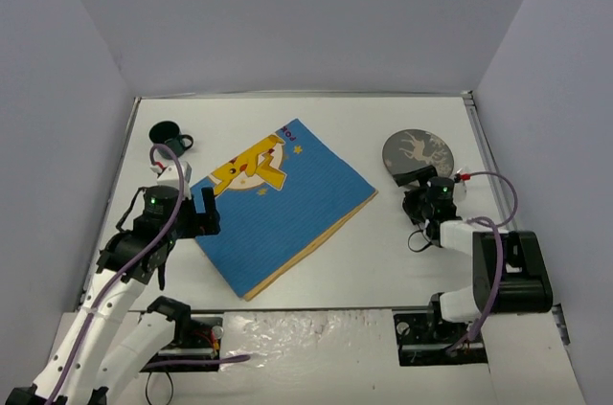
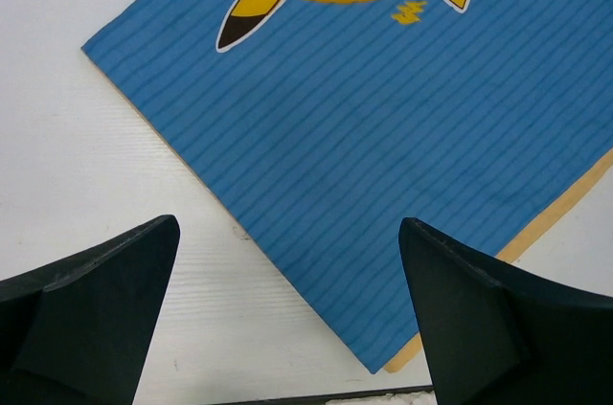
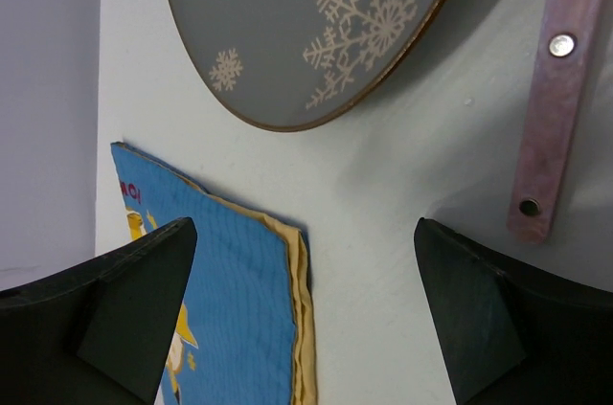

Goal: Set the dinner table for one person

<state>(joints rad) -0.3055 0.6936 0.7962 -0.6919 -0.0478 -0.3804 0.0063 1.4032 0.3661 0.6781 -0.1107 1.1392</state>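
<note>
Both your arms are white tubes with chunky black joints. The left arm [image 1: 110, 295], left of the blue mat [image 1: 287, 213], has a lilac cable [image 1: 180, 185] looping over it and a green light [image 1: 151, 202] on the wrist. The right arm [image 1: 474, 237], right of the mat, gets the same, plus a boxy black block [image 1: 525, 271]. Left gripper [image 2: 289, 225] and right gripper [image 3: 305, 223]: dark matte wedge fingers [image 2: 86, 319].
</note>
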